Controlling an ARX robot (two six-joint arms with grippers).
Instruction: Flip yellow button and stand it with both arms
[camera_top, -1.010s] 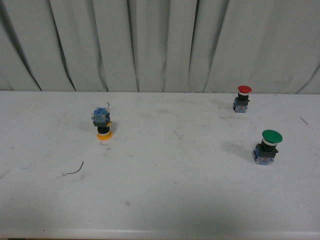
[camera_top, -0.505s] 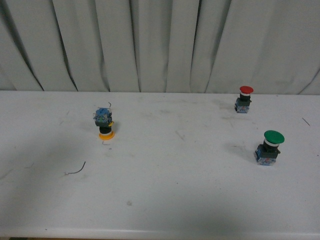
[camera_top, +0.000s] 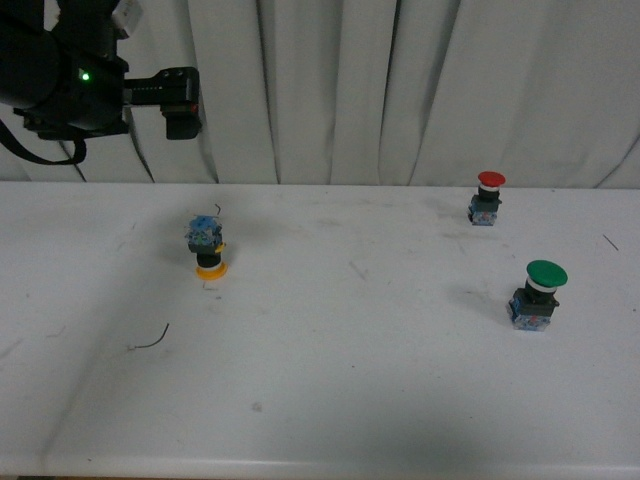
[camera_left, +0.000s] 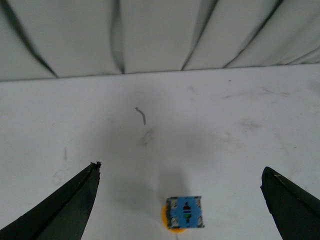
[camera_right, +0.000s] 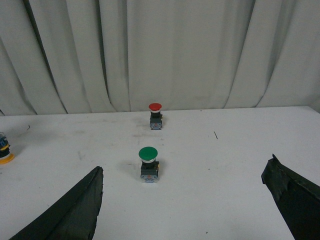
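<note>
The yellow button (camera_top: 207, 248) stands upside down on the white table (camera_top: 330, 340), left of centre, with its yellow cap on the surface and its blue-grey block on top. In the left wrist view the yellow button (camera_left: 184, 214) lies below and between the wide-apart fingers of my open left gripper (camera_left: 181, 167), untouched. My left arm (camera_top: 70, 75) hangs high at the upper left of the front view, above the button. My right gripper (camera_right: 186, 167) is open and empty over the right side of the table, with the yellow button (camera_right: 5, 152) far off at the picture's edge.
A green-capped button (camera_top: 538, 293) stands upright at the right, and a red-capped one (camera_top: 487, 196) behind it near the curtain (camera_top: 330, 90). A thin dark wire scrap (camera_top: 150, 338) lies at the front left. The table's front edge runs along the bottom.
My left arm has come into the front view at the upper left, where no arm showed before. The buttons have not moved.
</note>
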